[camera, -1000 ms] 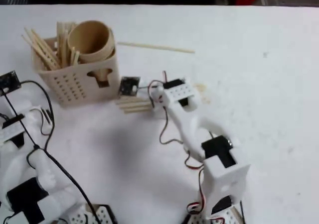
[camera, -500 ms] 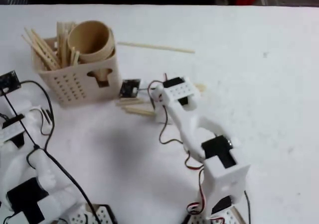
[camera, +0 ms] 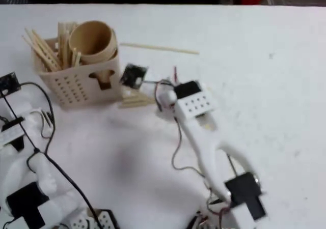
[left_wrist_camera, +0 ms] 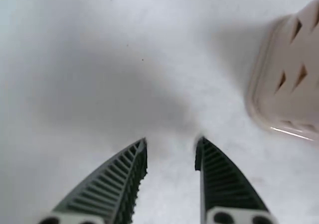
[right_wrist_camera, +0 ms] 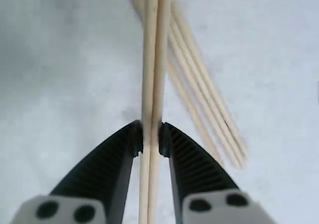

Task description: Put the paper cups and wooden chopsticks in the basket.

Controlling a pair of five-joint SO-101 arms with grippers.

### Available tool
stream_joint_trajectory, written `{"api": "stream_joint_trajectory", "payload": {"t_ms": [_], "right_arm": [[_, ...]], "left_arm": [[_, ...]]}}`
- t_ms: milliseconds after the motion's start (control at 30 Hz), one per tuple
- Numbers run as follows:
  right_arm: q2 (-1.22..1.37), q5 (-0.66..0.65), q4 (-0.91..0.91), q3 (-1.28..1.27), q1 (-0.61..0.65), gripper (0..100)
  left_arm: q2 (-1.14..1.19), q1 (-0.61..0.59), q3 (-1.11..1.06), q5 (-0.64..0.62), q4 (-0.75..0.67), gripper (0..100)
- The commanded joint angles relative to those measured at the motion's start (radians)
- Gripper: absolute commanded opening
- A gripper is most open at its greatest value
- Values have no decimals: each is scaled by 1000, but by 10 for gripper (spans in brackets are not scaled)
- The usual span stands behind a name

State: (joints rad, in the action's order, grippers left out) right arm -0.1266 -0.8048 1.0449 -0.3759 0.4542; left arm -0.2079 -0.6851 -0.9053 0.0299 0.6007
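Chopsticks first: my right gripper (right_wrist_camera: 148, 134) is clamped on a pair (right_wrist_camera: 153, 59), over a loose bundle (right_wrist_camera: 204, 99) lying on the table (camera: 265, 112) just beside the basket (camera: 81, 89). My left gripper (left_wrist_camera: 170, 149) hangs released over bare table near the basket's wall. Cups (camera: 94, 38) and more sticks (camera: 43, 48) stand in the basket; one stick (camera: 160, 48) lies on the table beyond it.
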Motion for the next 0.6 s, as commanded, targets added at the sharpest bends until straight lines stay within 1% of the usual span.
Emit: {"api": "stream_joint_trajectory", "payload": {"t_ms": [0, 133, 333, 467, 567], "right_arm": [[-173, 101, 5, 5, 25, 17], [-349, 224, 62, 11, 31, 16], [-565, 318, 68, 26, 47, 16], [-605, 358, 67, 137, 156, 16], [-553, 436, 1, 267, 248, 16]], "left_arm": [[-25, 16, 3, -8, -20, 172], [-25, 16, 3, -8, -20, 172], [-25, 16, 3, -8, -20, 172], [-25, 16, 3, -8, -20, 172], [-25, 16, 3, -8, -20, 172]]}}
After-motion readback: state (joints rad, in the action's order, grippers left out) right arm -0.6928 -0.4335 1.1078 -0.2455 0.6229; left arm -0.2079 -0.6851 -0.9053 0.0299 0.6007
